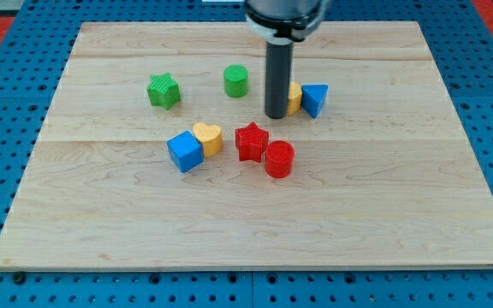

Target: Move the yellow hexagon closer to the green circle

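The green circle stands on the wooden board near the view's top centre. The yellow hexagon is mostly hidden behind my rod; only its right side shows, touching a blue triangle on its right. My tip rests on the board right against the hexagon's left side, to the right of and slightly below the green circle.
A green star lies left of the green circle. A blue cube and yellow heart touch near the centre. A red star and red cylinder sit just right of them.
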